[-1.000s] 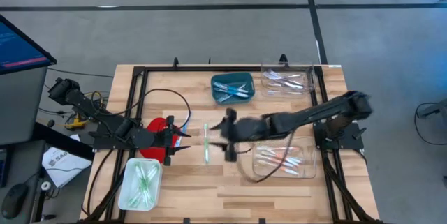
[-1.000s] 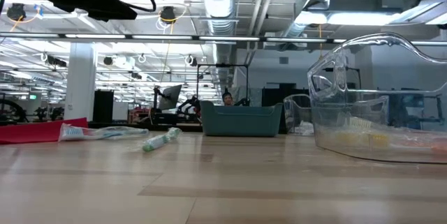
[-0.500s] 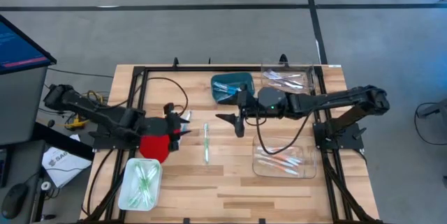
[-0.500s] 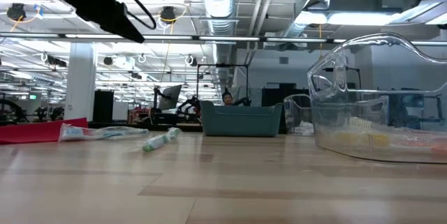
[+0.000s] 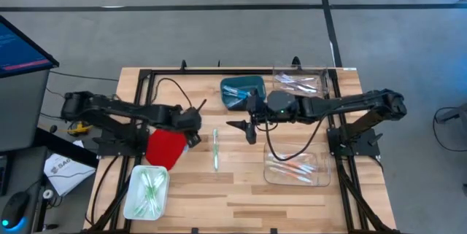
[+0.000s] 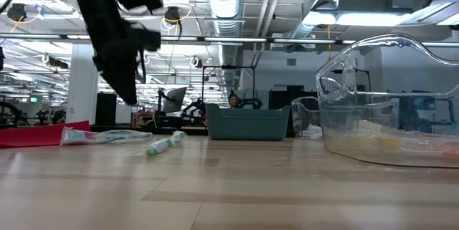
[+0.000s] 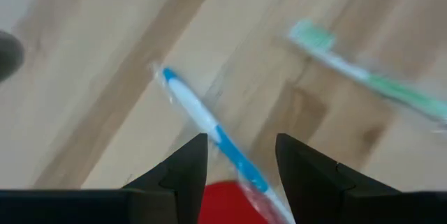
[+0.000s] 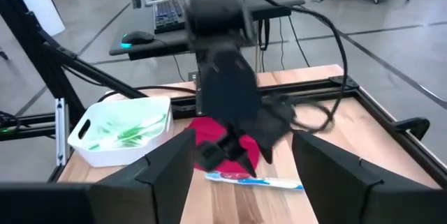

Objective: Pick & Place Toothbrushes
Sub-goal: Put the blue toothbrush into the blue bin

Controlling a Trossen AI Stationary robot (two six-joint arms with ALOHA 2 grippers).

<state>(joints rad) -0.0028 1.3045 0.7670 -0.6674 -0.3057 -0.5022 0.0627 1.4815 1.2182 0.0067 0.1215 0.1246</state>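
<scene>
Wooden worktop (image 5: 241, 190) with sorting bins.
White bin (image 5: 147, 192) holds green toothbrushes (image 5: 149, 187); beside red pad (image 5: 166, 149), left tool (image 5: 195, 126) gapes over blue toothbrush (image 7: 209, 130); right tool (image 5: 244, 128) spread empty.

Pale wood, clear and coloured plastic, matt black arms

The table (image 5: 241, 190) is light, smooth planked wood with visible grain; the clear bin (image 6: 387, 126) is glossy see-through plastic, the teal bin (image 5: 243, 92) and white bin (image 5: 146, 192) opaque plastic — the toothbrushes (image 7: 209, 123) look slick plastic, the arms matt black.
</scene>
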